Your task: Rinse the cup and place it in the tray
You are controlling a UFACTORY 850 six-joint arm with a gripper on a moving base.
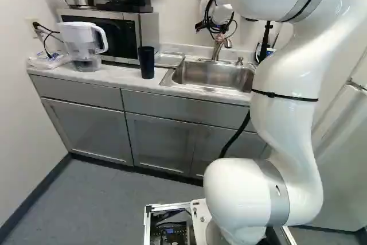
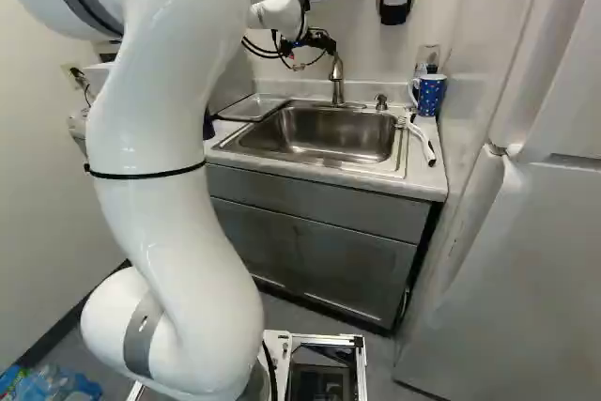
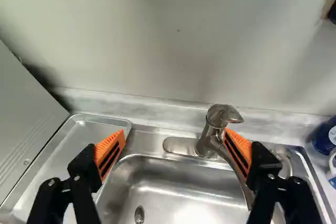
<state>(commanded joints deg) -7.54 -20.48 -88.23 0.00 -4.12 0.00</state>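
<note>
My gripper (image 2: 321, 41) hangs over the back of the sink, by the faucet (image 2: 337, 82). In the wrist view the gripper (image 3: 175, 135) stands wide open with nothing between its fingers; the faucet handle (image 3: 223, 114) shows beyond one orange pad. A dark cup (image 1: 147, 63) stands upright on the counter, left of the sink in the left base view. The metal tray (image 3: 79, 142) lies flat beside the basin; nothing shows on its visible part. A blue dotted mug (image 2: 430, 94) stands at the counter's back right corner in the right base view.
The steel sink (image 2: 324, 138) is set into the counter. A white brush (image 2: 423, 143) lies at its right rim. A microwave (image 1: 114, 34) with a coffee maker on top and a water pitcher (image 1: 83, 44) stand at the left. A fridge (image 2: 526, 260) stands at the right.
</note>
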